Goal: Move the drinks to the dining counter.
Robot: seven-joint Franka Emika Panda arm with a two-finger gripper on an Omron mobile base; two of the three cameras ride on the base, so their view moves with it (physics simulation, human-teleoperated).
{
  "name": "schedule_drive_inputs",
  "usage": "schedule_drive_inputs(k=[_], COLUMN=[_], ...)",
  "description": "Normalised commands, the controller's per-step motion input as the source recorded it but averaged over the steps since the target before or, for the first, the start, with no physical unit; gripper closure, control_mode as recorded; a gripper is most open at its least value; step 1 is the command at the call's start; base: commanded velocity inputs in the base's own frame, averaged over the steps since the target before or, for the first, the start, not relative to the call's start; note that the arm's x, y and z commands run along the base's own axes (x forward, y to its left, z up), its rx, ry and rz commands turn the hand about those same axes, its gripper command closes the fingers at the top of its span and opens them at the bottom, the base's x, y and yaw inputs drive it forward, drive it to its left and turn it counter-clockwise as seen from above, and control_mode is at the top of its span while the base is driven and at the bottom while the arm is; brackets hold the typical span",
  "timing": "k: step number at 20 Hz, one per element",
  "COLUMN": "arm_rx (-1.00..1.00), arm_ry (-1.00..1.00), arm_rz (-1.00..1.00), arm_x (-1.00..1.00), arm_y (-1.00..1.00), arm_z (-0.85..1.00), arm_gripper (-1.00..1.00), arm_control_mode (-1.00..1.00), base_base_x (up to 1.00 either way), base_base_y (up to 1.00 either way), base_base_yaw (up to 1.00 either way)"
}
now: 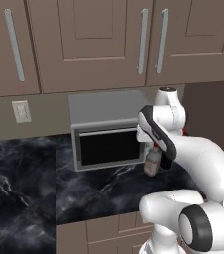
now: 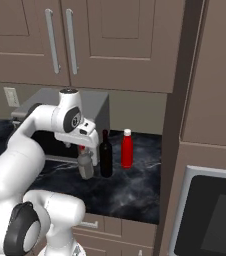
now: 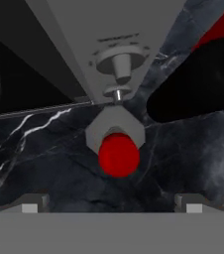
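The spread claw [image 2: 85,148] hovers above the squat clear red-capped bottle [image 3: 116,144]; probably light, rigid, slick, best pinched at its body.

Flat, even rendered light covers both base views, with no visible lamp and no hard glare. The brown cabinets [image 1: 99,39] look matte and evenly lit, dimmer beneath their lower edge along the wall. The black marble counter [image 1: 25,188] is dark, its white veins faint and slightly soft. All three pictures are coarse and a little blurred. In the hand view, the microwave [image 3: 114,44] is plain grey, the wine bottle [image 3: 198,84] a featureless black shape
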Motion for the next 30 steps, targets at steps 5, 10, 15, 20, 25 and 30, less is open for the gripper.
schedule_drive_inputs(k=[5, 10, 15, 20, 25, 30], arm_rx=[0.00, 0.00, 0.00, 0.00, 0.00, 0.00], arm_ry=[0.00, 0.00, 0.00, 0.01, 0.01, 0.02], arm_rz=[0.03, 0.00, 0.00, 0.00, 0.00, 0.00], arm_x=[0.22, 0.30, 0.18, 0.01, 0.00, 0.01], arm_y=[-0.02, 0.00, -0.01, -0.03, -0.04, -0.01], arm_z=[-0.13, 0.00, -0.02, -0.06, -0.09, -0.10], arm_gripper=[-1.00, -1.00, -1.00, -1.00, -1.00, -1.00], arm_control_mode=[-1.00, -1.00, -1.00, -1.00, -1.00, -1.00], base_base_x=[0.00, 0.00, 0.00, 0.00, 0.00, 0.00], base_base_y=[0.00, 0.00, 0.00, 0.00, 0.00, 0.00], base_base_yaw=[0.00, 0.00, 0.00, 0.00, 0.00, 0.00])
